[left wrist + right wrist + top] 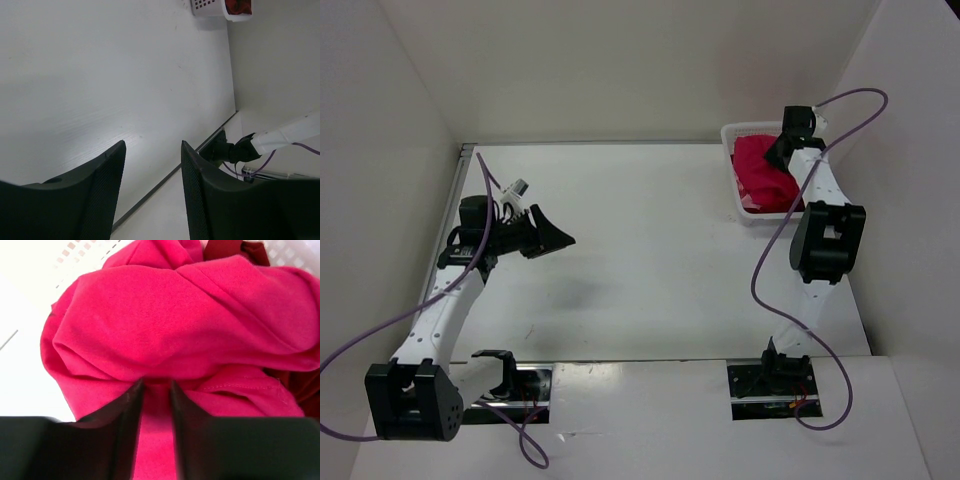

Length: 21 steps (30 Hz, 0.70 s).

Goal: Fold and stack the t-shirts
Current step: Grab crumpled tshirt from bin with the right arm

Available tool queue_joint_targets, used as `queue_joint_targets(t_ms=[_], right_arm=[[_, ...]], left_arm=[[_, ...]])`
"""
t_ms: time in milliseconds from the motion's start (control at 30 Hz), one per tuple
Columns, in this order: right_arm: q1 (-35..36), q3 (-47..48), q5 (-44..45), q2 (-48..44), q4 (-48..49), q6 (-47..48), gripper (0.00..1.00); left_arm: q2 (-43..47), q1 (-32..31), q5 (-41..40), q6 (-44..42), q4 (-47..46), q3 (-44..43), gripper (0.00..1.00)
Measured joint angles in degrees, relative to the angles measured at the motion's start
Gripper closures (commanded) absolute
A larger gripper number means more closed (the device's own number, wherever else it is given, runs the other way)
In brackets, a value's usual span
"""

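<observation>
The white counter [650, 250] is bare where I can see it. At its 1 o'clock corner in the top view stands the white plastic lattice basket [730, 170], and all the cloth I can find is inside it.

The bright crimson-pink t-shirt [190, 315] lies bunched on top, filling most of the basket in thick rolled folds. A dark red shirt [227, 247] peeks out beneath it at 12 o'clock in my right wrist view. A pale pink one shows at the basket's front left in the top view.

I judge the knit to be light, soft and limp. It will sag and trail from any hold, and it may drag the dark red shirt up with it. It is not fragile or slippery, so a firm pinch is safe. The raised ridge of a fold looks the best spot; a seam or hem would be better for spreading later, and stitching shows at 4 o'clock.

My right end effector [156, 390] is down on the crimson-pink heap with a narrow gap between the jaws and cloth showing in it. I cannot tell whether they are pinching it.

My left end effector [555, 235] hangs over the counter's 9 o'clock side, its jaws half open and empty.
</observation>
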State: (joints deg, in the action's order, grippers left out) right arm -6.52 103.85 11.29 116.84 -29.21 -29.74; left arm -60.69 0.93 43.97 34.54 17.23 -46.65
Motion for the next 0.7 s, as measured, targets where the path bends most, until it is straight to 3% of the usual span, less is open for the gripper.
queue_joint_targets(t_ms=[67, 200, 500, 700], right_arm=[[-0.02, 0.15, -0.61, 0.39, 0.04, -0.07, 0.87], [-0.2, -1.33, -1.84, -1.07, 1.68, -0.9, 0.99], [-0.5, -3.37, -3.8, -17.64, 2.29, -2.43, 0.99], [0.98, 1.16, -9.22, -31.45, 2.51, -3.54, 0.99]], left_arm=[[-0.28, 0.0, -0.48, 0.0, 0.02, 0.15, 0.44], [-0.63, 0.0, -1.11, 0.0, 0.13, 0.17, 0.44], [-2.75, -0.63, -1.38, 1.7, -1.57, -1.07, 0.32], [-7.91, -4.52, -1.57, 4.94, -4.24, -9.46, 0.29]])
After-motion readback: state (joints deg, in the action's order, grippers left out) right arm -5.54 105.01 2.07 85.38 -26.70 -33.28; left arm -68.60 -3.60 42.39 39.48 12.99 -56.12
